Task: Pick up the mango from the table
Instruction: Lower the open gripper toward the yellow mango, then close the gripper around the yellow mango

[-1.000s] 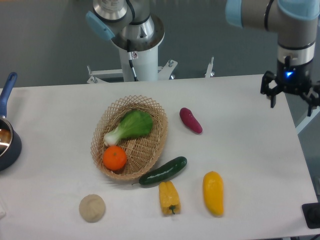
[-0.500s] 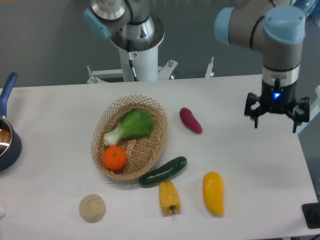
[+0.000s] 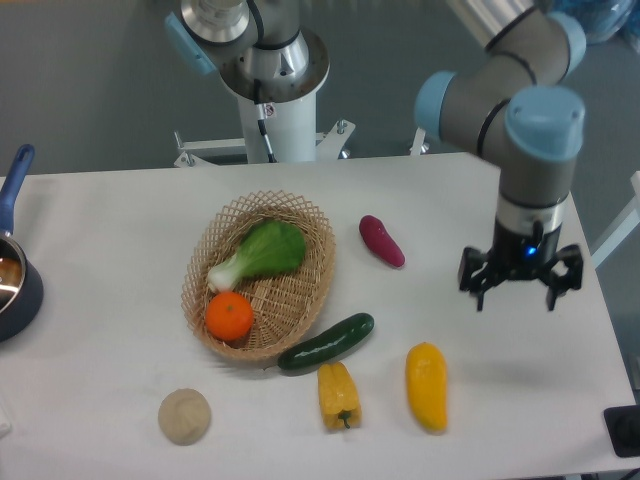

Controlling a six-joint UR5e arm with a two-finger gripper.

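The mango, a smooth plain yellow oval, lies on the white table near the front edge, right of centre. My gripper hangs above the table behind and to the right of the mango, clearly apart from it. Its fingers point down and stand spread wide, so it is open and holds nothing.
A ridged yellow pepper and a dark cucumber lie just left of the mango. A wicker basket holds a green vegetable and an orange. A purple vegetable, a beige round lump and a blue pot also sit here.
The arm has swung from the table's far right edge leftward and toward the front, bringing the open gripper closer to the mango. The objects on the table have not moved.
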